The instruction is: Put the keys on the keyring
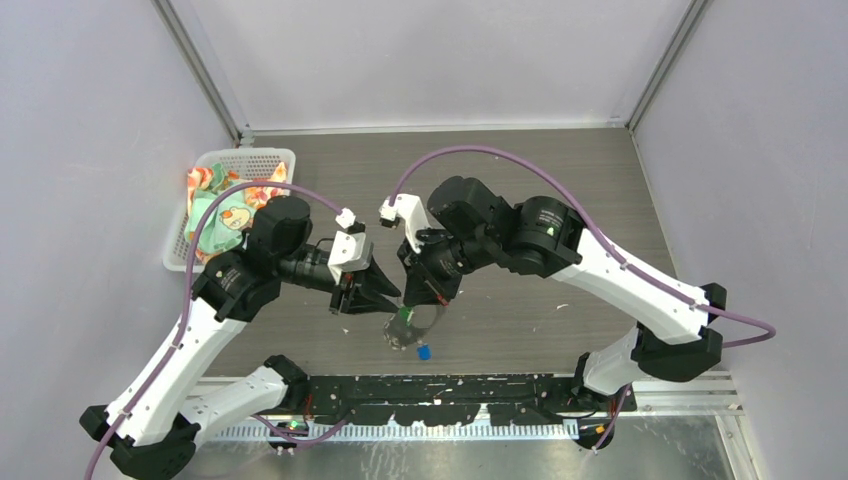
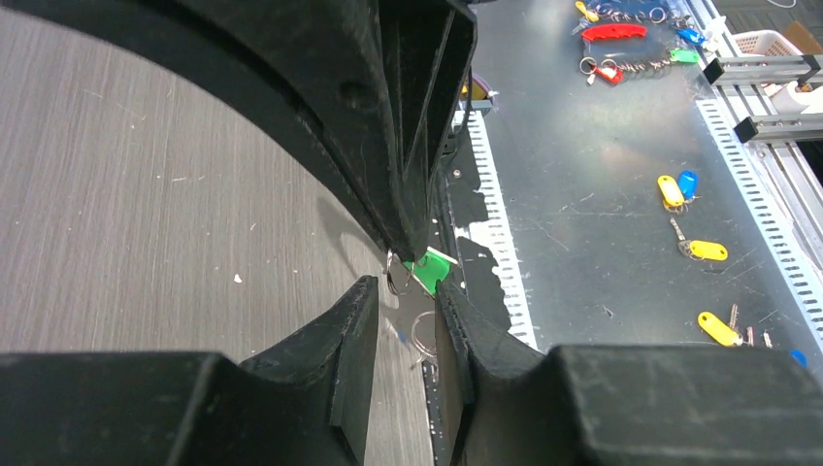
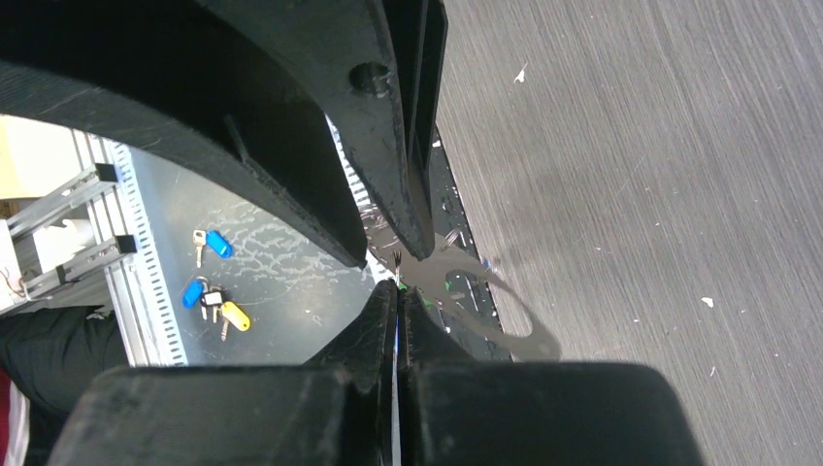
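Just left of the keyring (image 1: 420,325), the left gripper (image 1: 392,300) hovers with its jaws narrowly parted.
The right gripper (image 1: 422,300) pinches the keyring's top; the green key (image 1: 404,313) sits against the ring, and the blue key (image 1: 424,352) hangs just nearside of it.

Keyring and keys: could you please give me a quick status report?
Right claw shut on keyring wire. Left claw open, tips just short of green key. Blue key hanging from keyring. Nothing seen in the way.
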Available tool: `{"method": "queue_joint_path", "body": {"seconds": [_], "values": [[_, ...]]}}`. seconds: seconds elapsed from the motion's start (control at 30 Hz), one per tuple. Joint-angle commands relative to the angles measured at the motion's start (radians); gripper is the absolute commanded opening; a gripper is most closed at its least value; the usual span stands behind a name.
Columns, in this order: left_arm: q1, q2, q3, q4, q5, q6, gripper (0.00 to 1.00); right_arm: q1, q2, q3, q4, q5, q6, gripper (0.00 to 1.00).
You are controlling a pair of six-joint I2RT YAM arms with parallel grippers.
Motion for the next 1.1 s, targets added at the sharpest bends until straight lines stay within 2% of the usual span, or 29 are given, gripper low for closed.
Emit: {"method": "queue_joint_path", "body": {"seconds": [0.0,0.17,0.37,0.43,0.53,0.67,0.77,0.9,1.07], "values": [[-0.002,-0.005,0.036,0.007,0.028,0.018,0.3,-0.001,0.019,0.077,-0.026,-0.044,-0.019,0.01],[-0.002,-0.008,0.03,0.0,0.033,0.022,0.25,-0.001,0.032,0.094,-0.037,-0.055,-0.023,0.01],[-0.002,0.001,0.025,-0.021,0.025,0.048,0.09,-0.001,0.048,0.119,-0.035,-0.074,-0.024,0.01],[-0.002,0.007,0.025,-0.014,0.026,0.041,0.08,-0.001,0.057,0.129,-0.04,-0.085,-0.023,0.01],[-0.003,0.01,0.027,0.013,0.029,0.014,0.15,-0.001,0.062,0.129,-0.035,-0.09,-0.02,0.01],[-0.004,0.011,0.032,0.022,0.041,-0.001,0.14,-0.001,0.064,0.121,-0.028,-0.091,-0.019,0.01],[-0.004,0.01,0.025,0.022,0.036,0.008,0.01,0.0,0.064,0.121,-0.016,-0.097,-0.015,0.01],[-0.004,0.006,0.017,0.034,0.022,-0.006,0.0,-0.001,0.042,0.104,0.013,-0.076,-0.004,0.13],[-0.002,-0.03,-0.024,0.214,-0.015,-0.196,0.0,-0.021,-0.1,-0.025,0.128,0.021,0.03,0.31]]}}
